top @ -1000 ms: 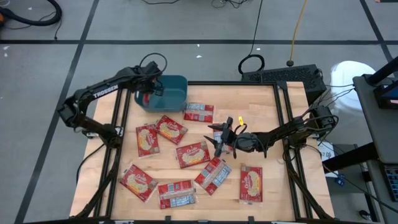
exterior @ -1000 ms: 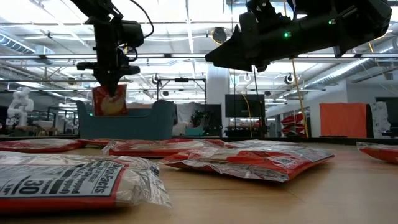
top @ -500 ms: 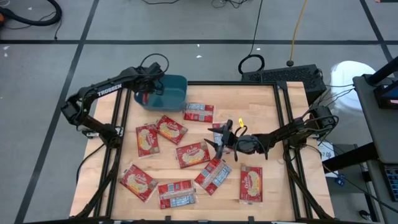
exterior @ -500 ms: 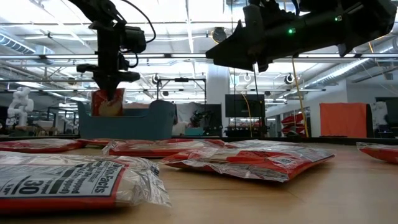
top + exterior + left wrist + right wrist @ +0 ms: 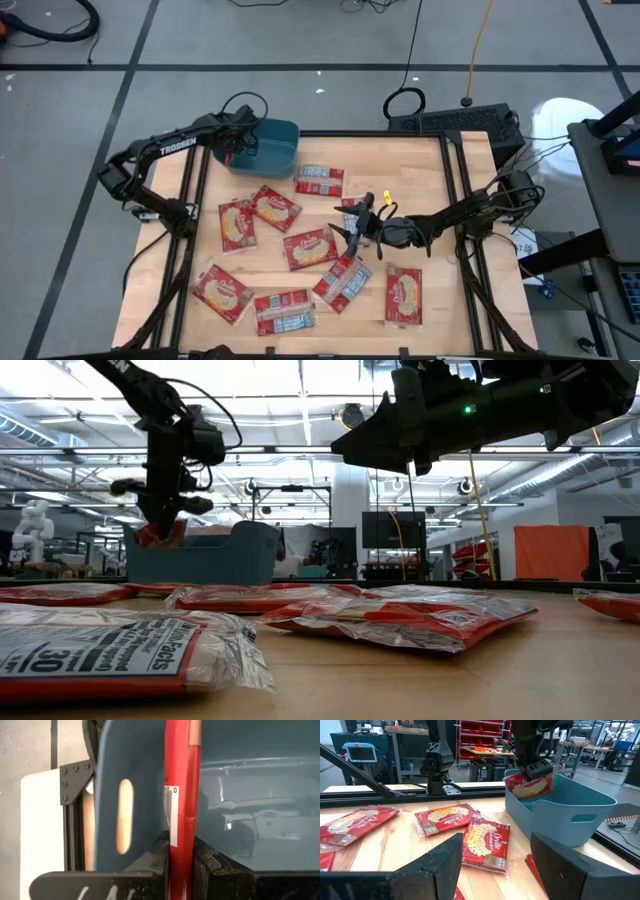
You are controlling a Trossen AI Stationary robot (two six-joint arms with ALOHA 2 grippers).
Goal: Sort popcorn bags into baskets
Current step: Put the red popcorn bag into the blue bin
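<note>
Popcorn bag (image 5: pixel 181 795), gripped by the left tool (image 5: pixel 180 865), hung against the basket (image 5: pixel 107 795) wall and could snag there; the right tool (image 5: pixel 492 865) waited open.

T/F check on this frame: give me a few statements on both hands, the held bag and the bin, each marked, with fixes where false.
1. The left hand grips a popcorn bag. True.
2. That bag lies flat on the table. False: it hangs partly inside the teal bin.
3. The right hand is open and holds nothing. True.
4. The bin is heaped with bags. False: the visible interior shows only the held one.
5. The right hand hovers over the bin. False: it is mid-table, above loose bags.
</note>
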